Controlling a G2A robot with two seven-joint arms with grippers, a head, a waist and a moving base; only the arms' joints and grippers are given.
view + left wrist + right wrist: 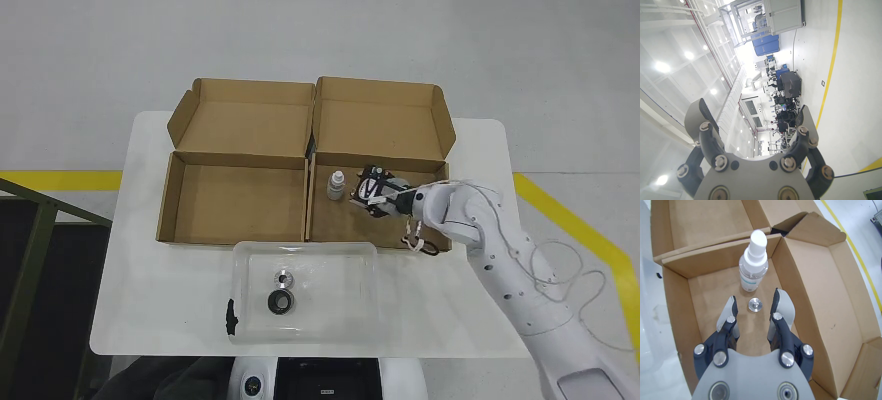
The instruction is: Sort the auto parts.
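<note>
My right gripper (754,301) (372,188) hangs part open well above the right cardboard box (432,235). A small round silver metal part (755,304) lies on the box floor well below its fingertips, untouched. A clear spray bottle (754,262) (338,184) with a white cap stands upright just beyond the part. In the clear plastic tray (360,265) at the table's front lie a silver part (285,278) and a black ring-shaped part (282,300). My left gripper (753,113) is open and holds nothing; it points up at the hall behind.
The left cardboard box (175,205) stands beside the right one, both with lids folded back. A small black object (230,318) sits at the tray's left edge. Bare white table (140,290) surrounds the boxes.
</note>
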